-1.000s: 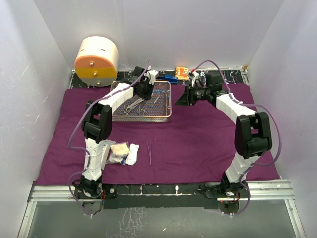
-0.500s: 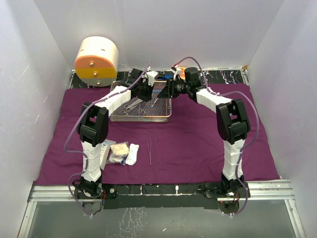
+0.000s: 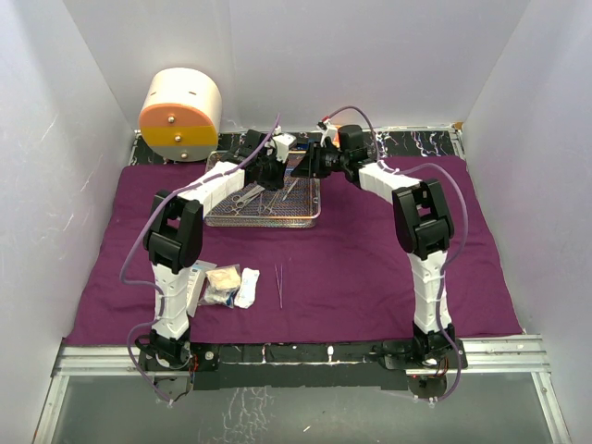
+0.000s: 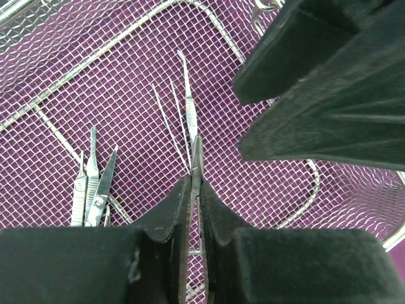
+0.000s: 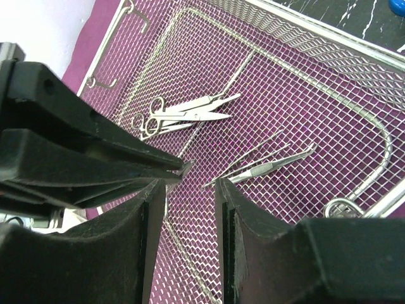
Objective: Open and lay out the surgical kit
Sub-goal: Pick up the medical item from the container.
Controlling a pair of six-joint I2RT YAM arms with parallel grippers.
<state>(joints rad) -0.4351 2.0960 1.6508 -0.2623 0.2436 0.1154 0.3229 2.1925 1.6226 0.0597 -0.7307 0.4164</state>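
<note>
A wire-mesh tray (image 3: 264, 220) sits at the far left-centre of a purple cloth (image 3: 370, 268), which lies open and flat over most of the surface (image 3: 435, 141). Steel tools remain in the tray: ring-handled forceps (image 5: 183, 114) lie in a loose bundle, and beside them are fine tweezers (image 5: 253, 152) and a scalpel (image 5: 278, 159).

Both arms reach over the tray from opposite sides and meet above it. The left gripper (image 4: 195, 183) is pinched tight on a slim steel instrument (image 4: 197, 155), held clear of the mesh with only a short tip showing past the fingers. What kind of instrument it is cannot be told. The right gripper (image 5: 188, 187) faces it with its jaws partly apart and nothing between them, the gap lined up with the held tip. This looks like one gripper presenting the instrument so the other can take it, perhaps for a better hold before it is set down.

Nearer the arm bases, white gauze and packets (image 3: 222, 285) lie together on the cloth, with a second pair of tweezers (image 3: 278, 285) just to their right. They appear to be laid out already, which suggests the tray is being emptied piece by piece. Much of the cloth to the right is bare. A cream-and-orange drum (image 3: 180, 113) stands at the back left, beyond the cloth.
</note>
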